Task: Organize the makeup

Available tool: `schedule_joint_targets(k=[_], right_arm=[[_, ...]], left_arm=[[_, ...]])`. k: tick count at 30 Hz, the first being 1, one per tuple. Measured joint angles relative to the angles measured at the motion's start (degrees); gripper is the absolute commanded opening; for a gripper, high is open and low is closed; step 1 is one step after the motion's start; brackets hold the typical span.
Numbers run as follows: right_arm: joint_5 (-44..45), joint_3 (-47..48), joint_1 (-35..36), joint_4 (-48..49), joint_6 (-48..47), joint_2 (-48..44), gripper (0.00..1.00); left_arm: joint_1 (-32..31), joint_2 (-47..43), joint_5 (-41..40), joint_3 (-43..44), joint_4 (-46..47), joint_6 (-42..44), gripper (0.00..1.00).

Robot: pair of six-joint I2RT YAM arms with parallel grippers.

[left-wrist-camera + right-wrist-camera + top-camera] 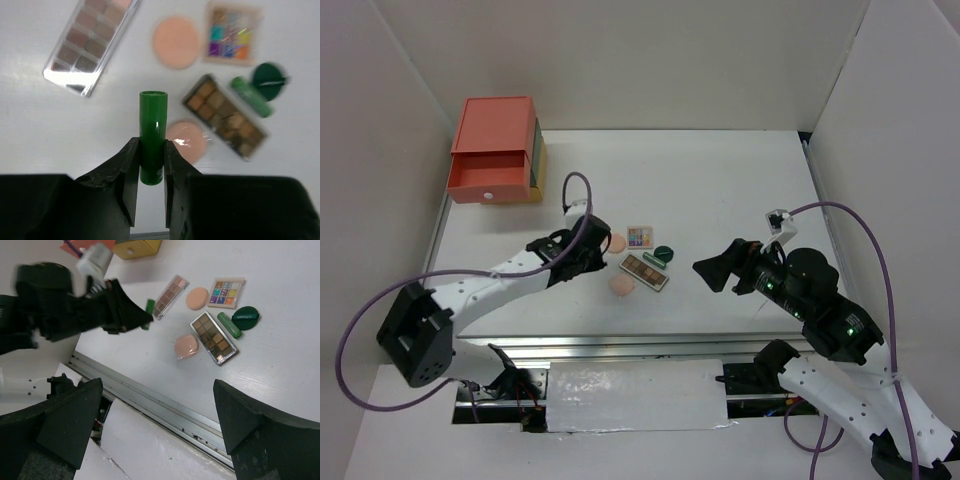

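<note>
Close at the left wrist, clamping a green tube [152, 110] in the left claw [151, 145], hiding it from overhead; lying just beyond, peach puff [187, 140] and brown palette [225, 116]. Holding the right claw [157, 390] wide open.

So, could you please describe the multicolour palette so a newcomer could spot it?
On the white table, find the makeup cluster near its middle. At its far side, right of a round peach puff, lies the multicolour palette: nearly square, the only one with bright colours rather than browns.
</note>
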Motion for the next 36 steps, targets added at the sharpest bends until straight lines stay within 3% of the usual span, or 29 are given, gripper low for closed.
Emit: schedule_joint_targets(k=[5, 12, 15, 24, 26, 27, 30, 32, 36], right_arm=[[0.0, 0.0, 0.0, 0.0, 0.0, 0.1, 1.00], [-1.1, 0.1, 0.0, 0.7, 0.0, 1.5, 1.00], [-1.6, 0.1, 0.0, 0.7, 0.0, 2.2, 1.00], [-1.5, 0.1, 0.0, 0.7, -0.2, 2.2, 1.00], [-1.5, 0.1, 0.0, 0.7, -0.3, 2.2, 1.00], [-1.5, 0.1, 0.0, 0.7, -0.3, 2.2, 1.00], [-1.5, 0.1, 0.0, 0.7, -0.4, 2.2, 1.00], [-1.5, 0.3, 0.0, 0.6, -0.5, 2.3, 1.00], [-1.5, 0.9, 0.0, 0.6, -0.6, 2.5, 1.00]], left_arm=[[1.8, -6.8, -2.6, 13.5, -6.2, 4.3, 0.00], [26.0, -5.0, -4.1, 33.8, -10.7, 4.1, 0.00], [32.7, 0.0, -4.3, 39.3, -12.6, 3.1, 0.00], [41.2, 13.5, -2.0, 42.9, -16.6, 1.3, 0.04], [42.6, 14.3, -1.2, 42.6, -17.0, 1.3, 0.15], [43.1, 14.4, -0.8, 42.6, -17.0, 1.4, 0.31], [44.3, 14.5, 0.0, 42.6, -17.0, 1.7, 0.62], [44.3, 14.2, 0.7, 42.3, -15.8, 1.2, 0.98], [44.1, 12.2, 2.4, 40.6, -14.5, 1.8, 0.99]])
